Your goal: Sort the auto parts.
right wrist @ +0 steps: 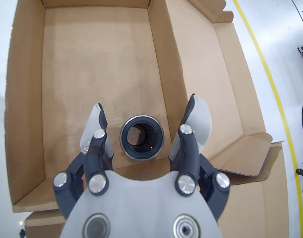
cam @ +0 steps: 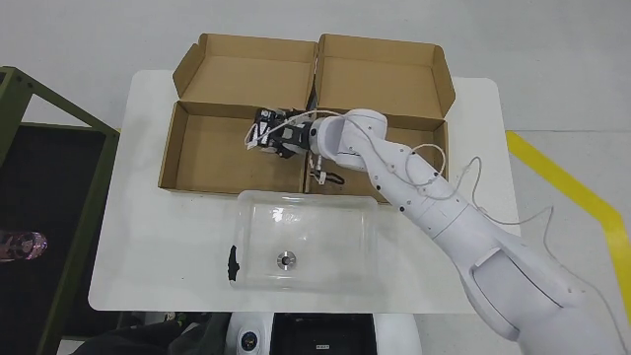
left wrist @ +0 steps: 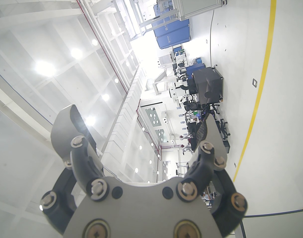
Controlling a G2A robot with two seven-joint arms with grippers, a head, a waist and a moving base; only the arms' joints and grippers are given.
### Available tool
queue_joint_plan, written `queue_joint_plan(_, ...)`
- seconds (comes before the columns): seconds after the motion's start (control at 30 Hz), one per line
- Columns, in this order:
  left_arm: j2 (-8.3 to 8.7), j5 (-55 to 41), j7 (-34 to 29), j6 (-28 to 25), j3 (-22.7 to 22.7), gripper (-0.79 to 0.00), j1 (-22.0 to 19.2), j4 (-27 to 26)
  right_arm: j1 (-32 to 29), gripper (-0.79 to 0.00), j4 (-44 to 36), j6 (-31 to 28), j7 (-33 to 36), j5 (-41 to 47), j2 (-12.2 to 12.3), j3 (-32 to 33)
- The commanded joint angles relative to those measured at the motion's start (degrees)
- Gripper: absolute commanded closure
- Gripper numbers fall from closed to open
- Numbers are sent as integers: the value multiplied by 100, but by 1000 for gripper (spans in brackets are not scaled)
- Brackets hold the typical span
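Observation:
A metal ring with a black inner sleeve lies on the floor of the left cardboard box, close to the wall it shares with the right box. My right gripper hangs open just above the ring, one finger on each side, holding nothing. From above, that gripper sits over the right part of the left box. A small round metal part rests in the clear plastic bin in front of the boxes. My left gripper is open and empty, pointing across the room, tilted slightly up.
Both boxes stand side by side at the back of the white table, lids folded back. A small black object sits at the bin's left edge. A dark green frame stands left of the table.

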Motion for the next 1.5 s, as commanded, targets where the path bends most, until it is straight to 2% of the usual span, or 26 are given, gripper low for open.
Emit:
queue_joint_plan(0.0,0,0,0,0,0,-785,0,0,-96,-551,-240,-113,-9,64,47,125)
queue_joint_plan(0.07,0,0,0,0,0,-785,0,0,-233,-459,-503,-241,16,148,109,274)
queue_joint_plan(0.13,0,0,0,0,0,-785,0,0,-383,-434,-790,-367,58,194,181,437)
queue_joint_plan(0.17,0,0,0,0,0,-785,0,0,-460,-443,-938,-440,94,199,219,514)
queue_joint_plan(0.27,0,0,0,0,0,-785,0,0,-773,-566,-1493,-605,223,204,335,734)
queue_joint_plan(0.33,0,0,0,0,0,-785,0,0,-998,-594,-1865,-723,318,223,415,893)
queue_joint_plan(0.37,0,0,0,0,0,-785,0,0,-1107,-668,-2045,-786,376,214,454,968)
queue_joint_plan(0.4,0,0,0,0,0,-785,0,0,-1226,-699,-2229,-848,423,222,491,1038)
queue_joint_plan(0.87,0,0,0,0,0,-785,0,0,-3057,-668,-4107,-1592,776,108,966,1879)
queue_joint_plan(1.13,0,0,0,0,0,-785,0,0,-3738,-668,-4437,-1961,752,-10,1142,2090)
queue_joint_plan(1.47,0,0,0,0,0,-785,0,0,-3964,-668,-4322,-2088,625,-241,1231,1991)
